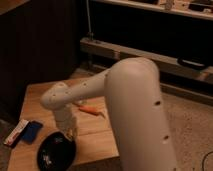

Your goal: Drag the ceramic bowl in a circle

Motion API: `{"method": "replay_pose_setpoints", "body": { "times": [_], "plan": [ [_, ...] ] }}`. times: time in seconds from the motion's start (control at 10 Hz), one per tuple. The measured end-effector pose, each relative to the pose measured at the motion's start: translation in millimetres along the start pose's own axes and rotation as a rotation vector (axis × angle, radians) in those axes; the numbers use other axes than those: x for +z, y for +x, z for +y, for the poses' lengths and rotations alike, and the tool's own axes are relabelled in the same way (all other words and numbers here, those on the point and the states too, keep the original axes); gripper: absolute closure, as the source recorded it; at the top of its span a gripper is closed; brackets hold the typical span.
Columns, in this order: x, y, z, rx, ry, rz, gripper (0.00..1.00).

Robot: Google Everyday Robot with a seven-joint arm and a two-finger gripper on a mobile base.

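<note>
The end effector (71, 134) is low over the bench (98, 143), at the upper right rim of the bowl (55, 153). It appears to touch or hook that rim. The wrist above hides it, so I cannot tell how far open it is or whether it truly grips the bowl.

The bowl is near the front left corner of the bench, its near side very close to the front edge and possibly at it. Just beside it, to the upper left, lies a blue block (31, 131), with a white strip (16, 132) next to that. An orange item (90, 110) lies behind the end effector, apart from the bowl. The arm (85, 90) reaches in from the right.

Risks, as I judge them:
- With so little bench in front, any arc toward the near edge could tip the bowl off.
- A leftward arc could push the bowl into the blue block and shove it.
- If contact is only at the rim, the glossy bowl may slip or pivot rather than follow.
</note>
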Motion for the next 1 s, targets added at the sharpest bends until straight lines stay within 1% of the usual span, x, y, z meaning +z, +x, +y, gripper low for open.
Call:
{"method": "replay_pose_setpoints", "body": {
  "times": [0.2,0.3,0.5,0.6,0.7,0.9,1.0],
  "plan": [
    [1,-28,13,-0.046,-0.006,-0.018,1.0],
    [3,-41,14,-0.048,-0.006,-0.024,1.0],
    [5,-58,-4,-0.008,0.003,-0.027,1.0],
    [5,-61,-19,0.033,0.01,-0.026,1.0],
    [7,-57,-38,0.097,0.018,-0.023,1.0],
    [10,-39,-68,0.196,0.026,-0.023,1.0],
    [12,-16,-91,0.271,0.033,-0.021,1.0]
  ]
}}
